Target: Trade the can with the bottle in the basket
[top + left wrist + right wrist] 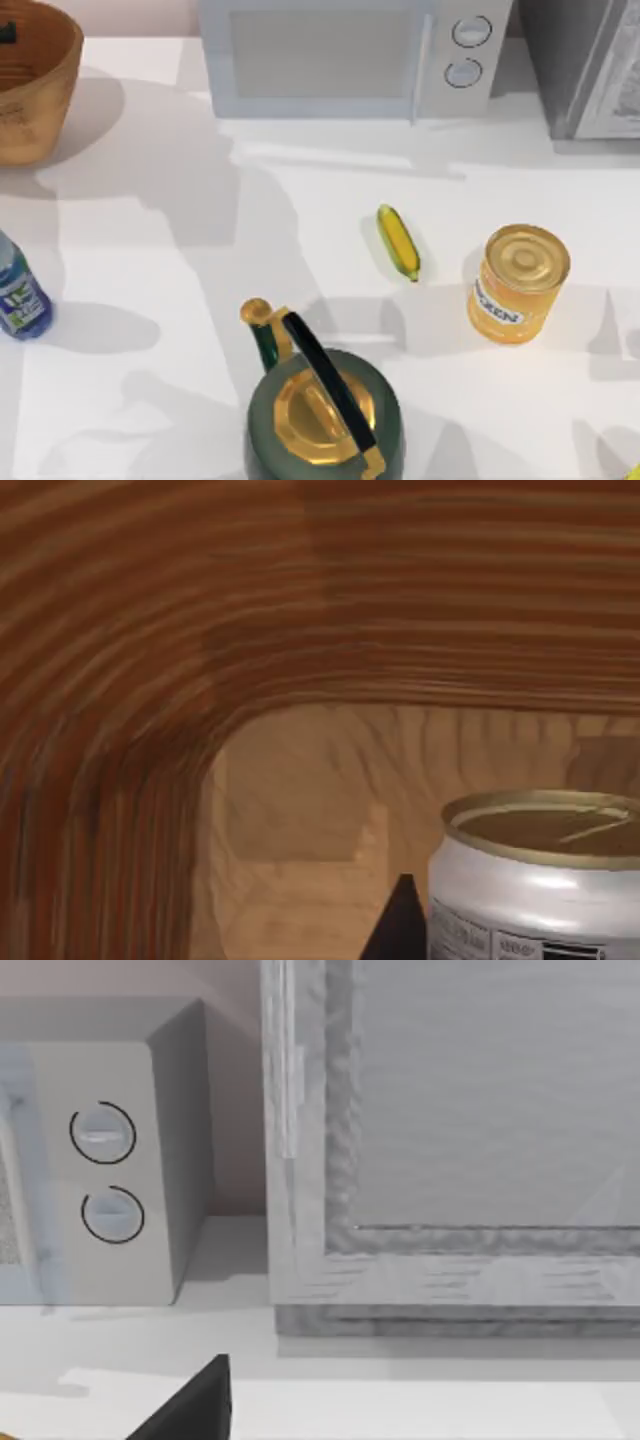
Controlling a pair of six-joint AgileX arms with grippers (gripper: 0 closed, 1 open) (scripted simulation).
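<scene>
Nearest the left wrist camera stands the can (pixel 540 880) inside the basket (pixel 200 630), a dark fingertip (pixel 400 925) just beside it; jaw state cannot be told. Advise centring before closing. Bottle (pixel 18 295) waits at table's left edge.

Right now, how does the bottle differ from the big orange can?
The bottle is blue with a white and green label; the orange can is orange-yellow with a gold lid. The bottle sits at the table's left edge, partly cut off, the orange can toward the right. The orange can looks wider. Both stand on the table, outside the basket.
</scene>
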